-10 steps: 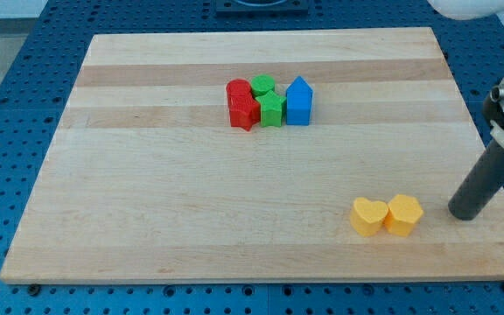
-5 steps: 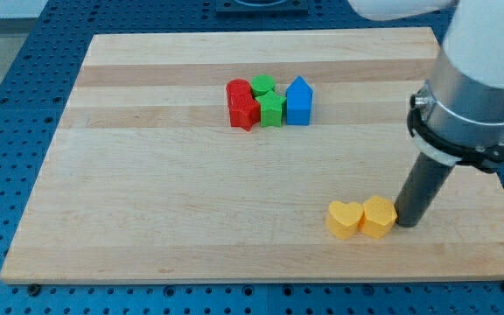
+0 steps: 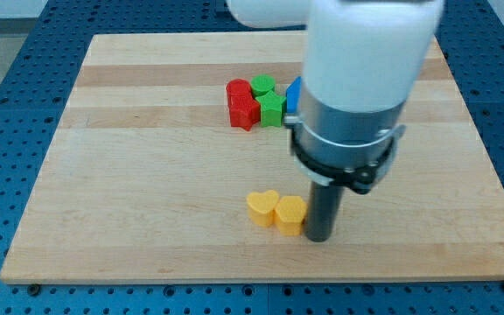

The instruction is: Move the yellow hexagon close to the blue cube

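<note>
The yellow hexagon (image 3: 290,214) lies near the view's bottom centre of the wooden board (image 3: 147,175), touching a yellow heart (image 3: 262,207) on its left. My tip (image 3: 319,237) rests against the hexagon's right side. The blue cube (image 3: 294,94), with a pointed top, stands near the view's top centre and is mostly hidden behind my arm; only its left edge shows.
A red block (image 3: 241,103), a green star (image 3: 272,109) and a green round block (image 3: 262,85) cluster just left of the blue cube. The board sits on a blue perforated table (image 3: 7,79).
My tip has swept from the board's right side towards the left, pushing the yellow hexagon and yellow heart together leftward. My arm now covers most of the blue cube.
</note>
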Action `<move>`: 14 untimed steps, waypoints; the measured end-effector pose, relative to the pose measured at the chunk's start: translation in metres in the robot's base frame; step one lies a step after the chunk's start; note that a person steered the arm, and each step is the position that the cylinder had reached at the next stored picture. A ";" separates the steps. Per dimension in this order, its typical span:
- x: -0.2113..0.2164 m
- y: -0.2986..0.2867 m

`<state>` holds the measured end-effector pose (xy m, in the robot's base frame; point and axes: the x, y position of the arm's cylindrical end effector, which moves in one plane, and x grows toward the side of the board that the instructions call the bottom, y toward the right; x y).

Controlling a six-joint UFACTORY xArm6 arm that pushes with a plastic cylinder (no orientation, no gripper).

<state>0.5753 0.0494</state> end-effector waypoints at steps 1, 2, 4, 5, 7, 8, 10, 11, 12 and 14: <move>0.000 -0.032; 0.000 -0.063; -0.014 -0.098; -0.035 -0.099; -0.061 -0.099; -0.061 -0.093; -0.060 -0.050; -0.060 -0.030; -0.073 -0.025; -0.115 -0.026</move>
<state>0.4605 0.0238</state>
